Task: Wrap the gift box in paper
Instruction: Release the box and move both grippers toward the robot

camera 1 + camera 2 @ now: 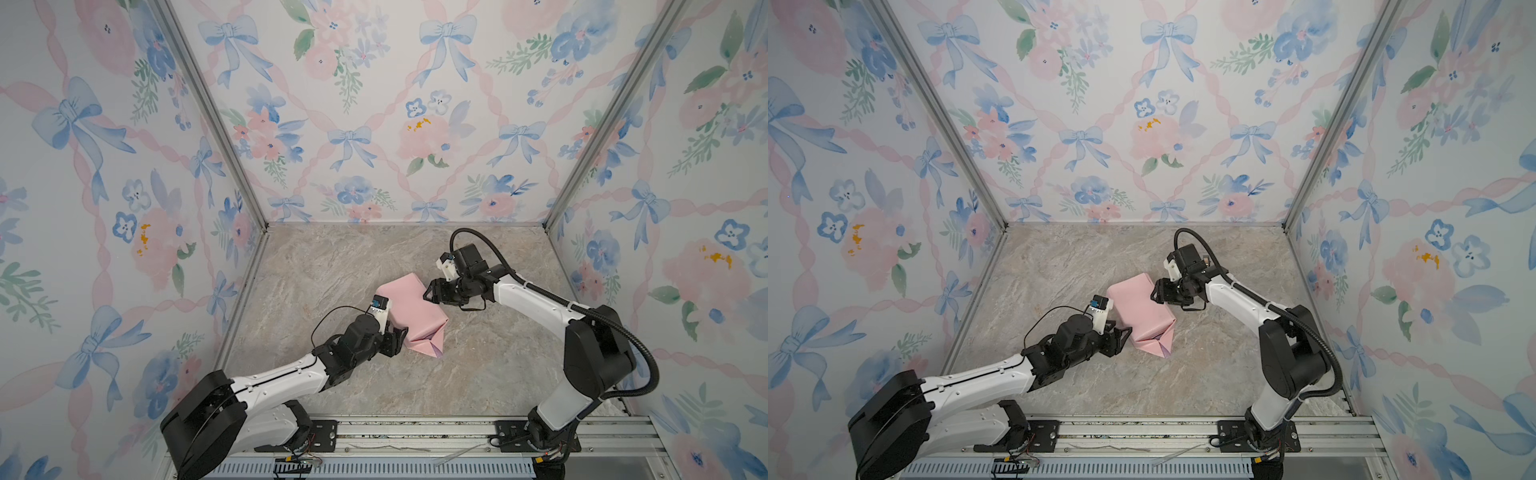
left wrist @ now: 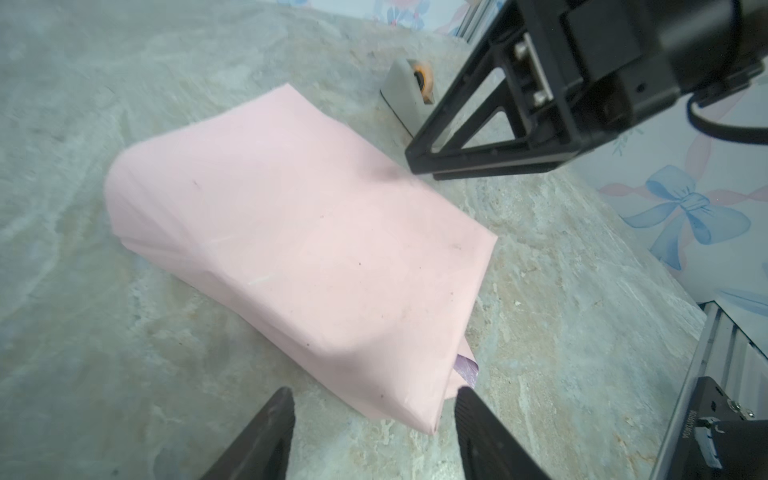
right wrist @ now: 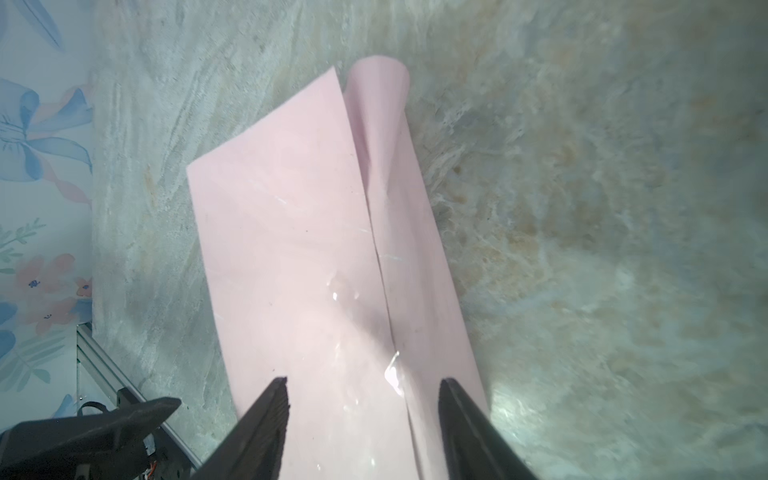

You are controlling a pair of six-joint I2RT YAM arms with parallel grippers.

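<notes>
— Floral wallpaper (image 1: 374, 124) with blue bows closes in three sides, and a marbled counter (image 1: 332, 266) forms the base. Where does the paper sit?

— The paper (image 1: 411, 307) lies near the middle of the counter as a folded bundle, between the two arms. Its pale pink face is outward. At its near end the folds come to a point and a sliver of the lilac face shows.

— And the gift box?

— It shows in no view. The bundle's bulk suggests it may be inside, but that cannot be told.

— How does the left gripper (image 1: 403, 336) stand?

— Low at the bundle's left side, by the near end. Its fingers (image 2: 270, 436) are spread wide with the paper's corner between them, and nothing is pinched.

— The right gripper (image 1: 428, 293)?

— It is at the bundle's right side, by the far end. Its fingers (image 3: 266, 424) are parted too, over the overlapping seam, and hold nothing. A shiny strip (image 3: 394, 372) glints on that seam.

— Anything else?

— A small beige tape dispenser (image 2: 405, 89) stands on the counter just beyond the bundle, near the right gripper.
</notes>
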